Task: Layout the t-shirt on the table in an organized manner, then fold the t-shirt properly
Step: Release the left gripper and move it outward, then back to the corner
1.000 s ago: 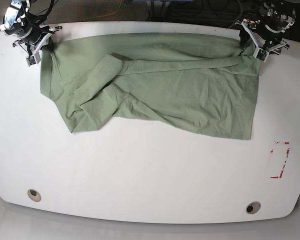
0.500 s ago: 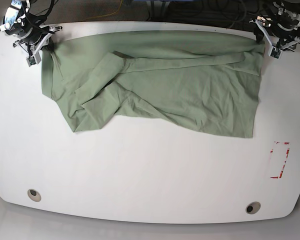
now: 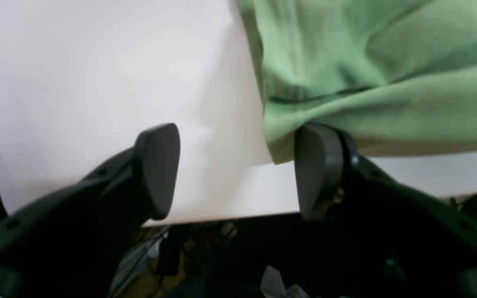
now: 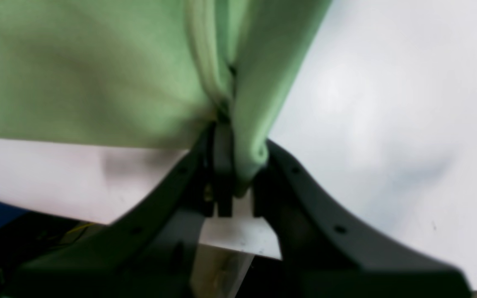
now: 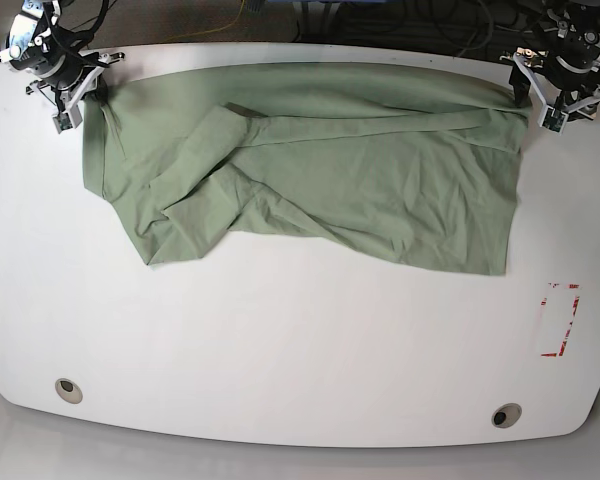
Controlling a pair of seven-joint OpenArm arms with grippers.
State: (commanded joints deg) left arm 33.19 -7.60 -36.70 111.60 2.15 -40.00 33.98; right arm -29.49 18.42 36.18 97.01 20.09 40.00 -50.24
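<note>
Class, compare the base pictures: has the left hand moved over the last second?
Yes. The left hand has shifted outward and slightly forward, open beside the t-shirt.

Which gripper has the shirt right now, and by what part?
The right gripper pinches a bunched corner of the shirt at the table's far edge. The left gripper is open, holding nothing.

Behind the far edge of the white surface the room is dark. Black cables [image 5: 400, 25] lie there in a tangle, and one thin yellow cable [image 5: 242, 14] crosses them. The light is soft and even, with a pale glare.
</note>
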